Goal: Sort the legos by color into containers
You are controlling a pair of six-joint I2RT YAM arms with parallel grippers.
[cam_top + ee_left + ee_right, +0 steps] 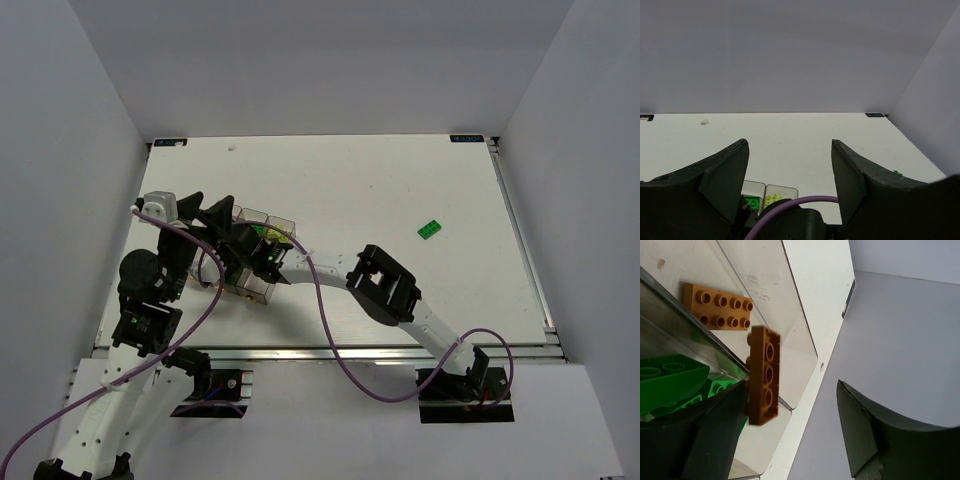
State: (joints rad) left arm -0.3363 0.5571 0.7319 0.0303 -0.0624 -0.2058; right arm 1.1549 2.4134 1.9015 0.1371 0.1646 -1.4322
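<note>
Jaws of the right gripper (790, 385) stand apart. An orange-brown studded plastic brick (763, 375) stands on edge just beside one fingertip, over the clear plastic rectangular bin (802, 347), where another flat orange brick (717, 306) lies. The left gripper (789, 143) likewise stands spread.

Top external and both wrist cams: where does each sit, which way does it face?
Top external: above, behind the bases, looking down on the table; both arms show.
Left wrist: looks level across the table to the far wall; left fingers frame it.
Right wrist: looks obliquely into the containers; right fingers show.
Shared: both wrists see the containers' green legos.
</note>
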